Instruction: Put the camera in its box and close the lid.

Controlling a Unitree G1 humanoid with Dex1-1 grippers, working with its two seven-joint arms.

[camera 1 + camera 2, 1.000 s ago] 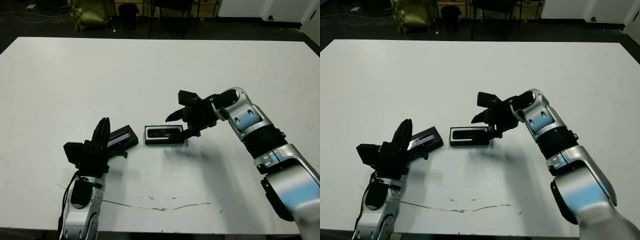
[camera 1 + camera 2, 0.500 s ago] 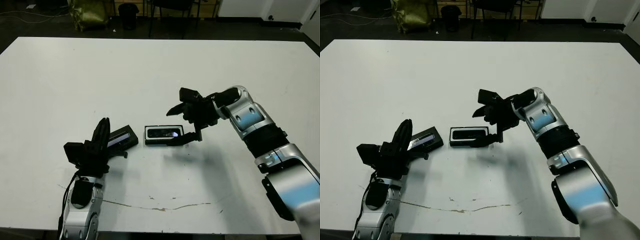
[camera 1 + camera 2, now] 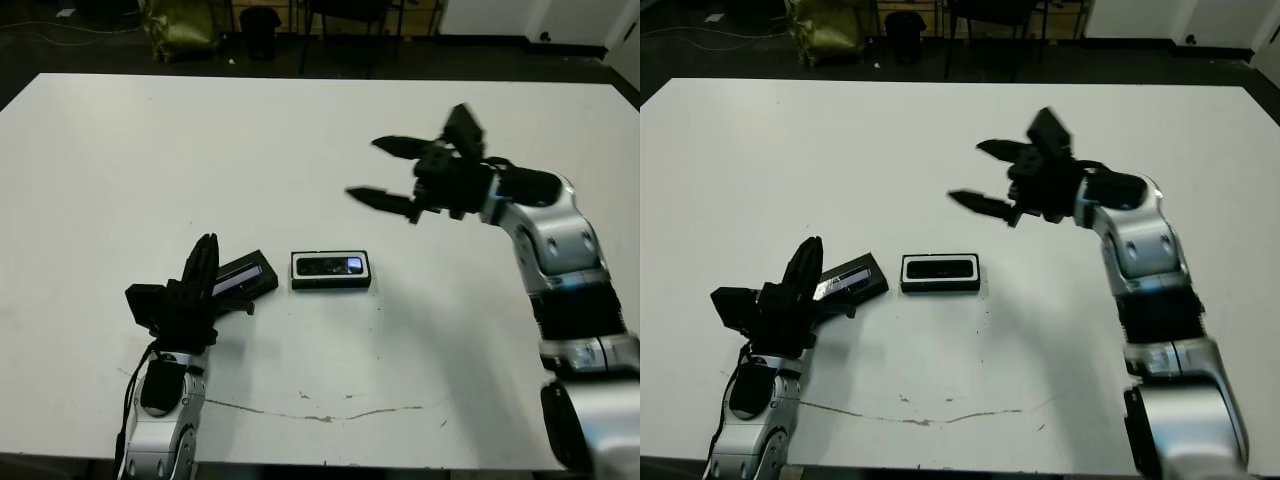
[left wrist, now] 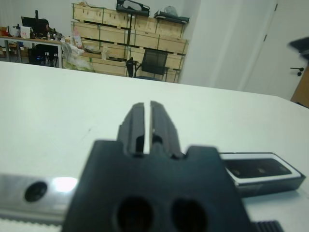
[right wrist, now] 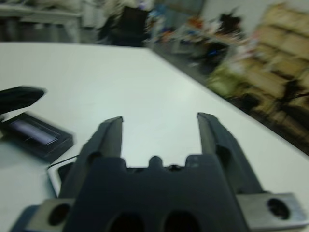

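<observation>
Lying seated in box (image 3: pixel 331 270), camera (image 3: pixel 330 266); left gripper (image 3: pixel 203 268) pressed together, right gripper (image 3: pixel 390 172) spread; lid (image 3: pixel 243 278) at nine o'clock, needing a square, level pickup.

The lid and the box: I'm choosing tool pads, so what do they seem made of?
The lid looks like hard black plastic; a glossy strip on its top catches light. The box looks like a rigid black shell, probably plastic or card, with a pale lining rim showing.
</observation>
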